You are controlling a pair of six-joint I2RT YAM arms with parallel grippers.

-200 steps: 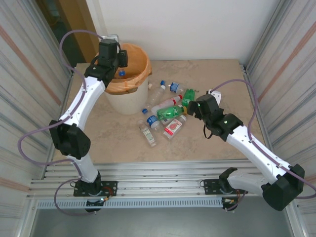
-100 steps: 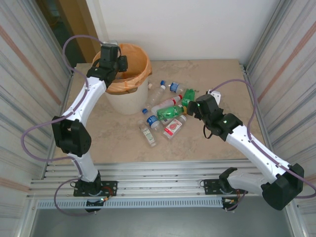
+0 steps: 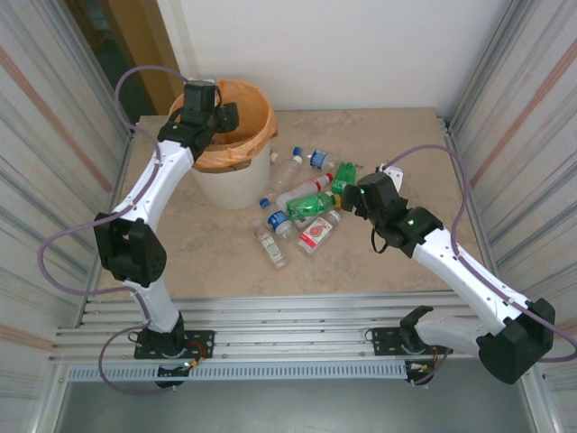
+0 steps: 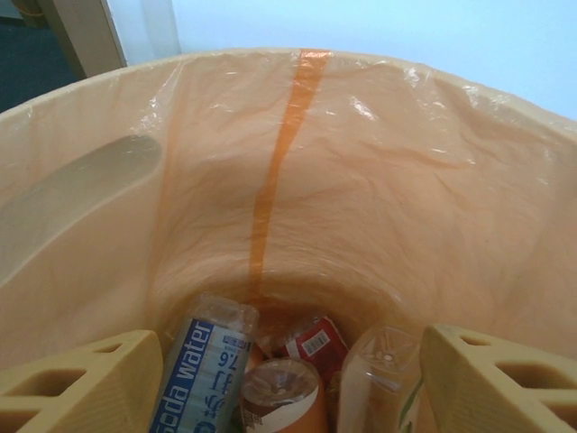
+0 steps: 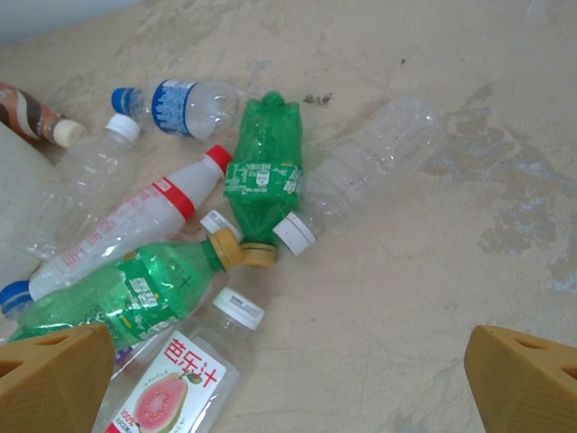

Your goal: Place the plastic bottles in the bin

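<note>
The bin (image 3: 236, 176) is a white bucket lined with an orange bag (image 4: 297, 180), standing at the back left of the table. My left gripper (image 3: 216, 122) hangs over its mouth, open (image 4: 288, 347), holding nothing. Several plastic bottles lie at the bottom below it: a blue "soda water" one (image 4: 203, 370), a copper-brown one (image 4: 279, 397) and a clear one (image 4: 379, 370). More plastic bottles (image 3: 306, 203) lie in a cluster right of the bin, among them a green one (image 5: 263, 176) and a guava-label one (image 5: 171, 379). My right gripper (image 3: 353, 197) hovers open (image 5: 288, 343) above the cluster's right edge.
Corrugated metal walls close in both sides, with a white wall behind. A small clear bottle (image 3: 269, 245) lies nearest the front. A white camera mount sits on the right arm. Bare tabletop (image 5: 433, 253) stretches to the right of the cluster.
My left gripper has opened over the bin, and the blue-capped bottle seen at its fingers a second ago is gone from them. The right arm has not moved.
</note>
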